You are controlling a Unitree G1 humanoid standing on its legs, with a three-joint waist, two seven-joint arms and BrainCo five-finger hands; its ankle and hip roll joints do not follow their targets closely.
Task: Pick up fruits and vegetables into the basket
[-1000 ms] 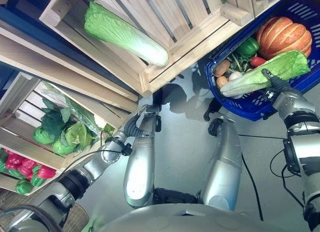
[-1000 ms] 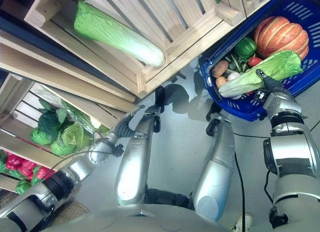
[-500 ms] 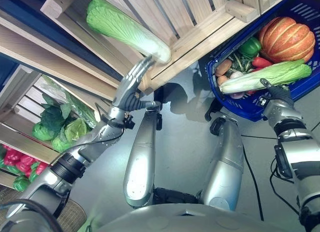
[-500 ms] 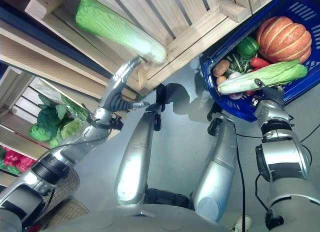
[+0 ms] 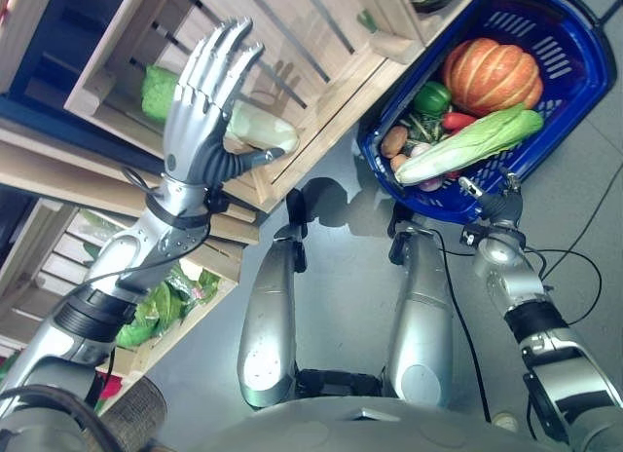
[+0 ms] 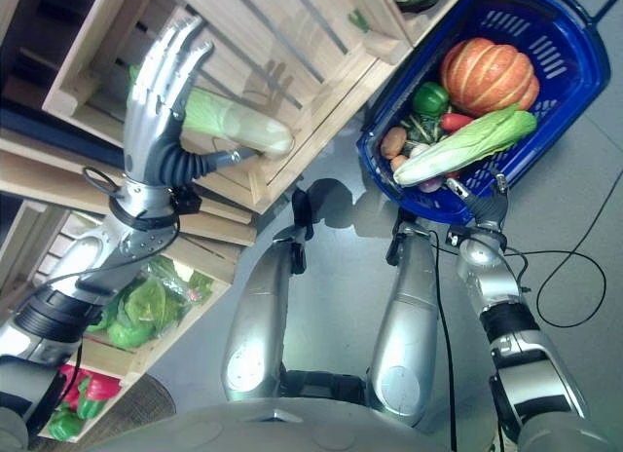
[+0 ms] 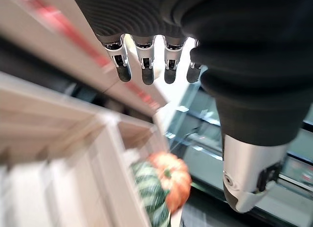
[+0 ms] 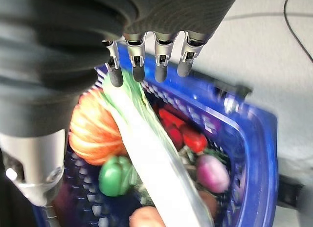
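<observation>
Left hand (image 5: 200,101) hiding the crate's napa cabbage (image 5: 265,132), basket (image 5: 574,106) handle partly seen

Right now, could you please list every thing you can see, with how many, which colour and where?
basket: one, blue, on the grey floor.
pumpkin: one, orange, in the basket.
napa cabbage: one, pale green and white, lying across the basket.
green pepper: one, in the basket beside the pumpkin.
small produce: several pieces, brown, red and purple, under the cabbage in the basket.
second napa cabbage: one, green and white, in the upper wooden crate.
leafy greens: a bunch, green, in a lower crate.
peppers: red and green, in the lowest crate.
left hand: raised before the upper crate, fingers straight.
right hand: at the basket's near rim, fingers relaxed.
</observation>
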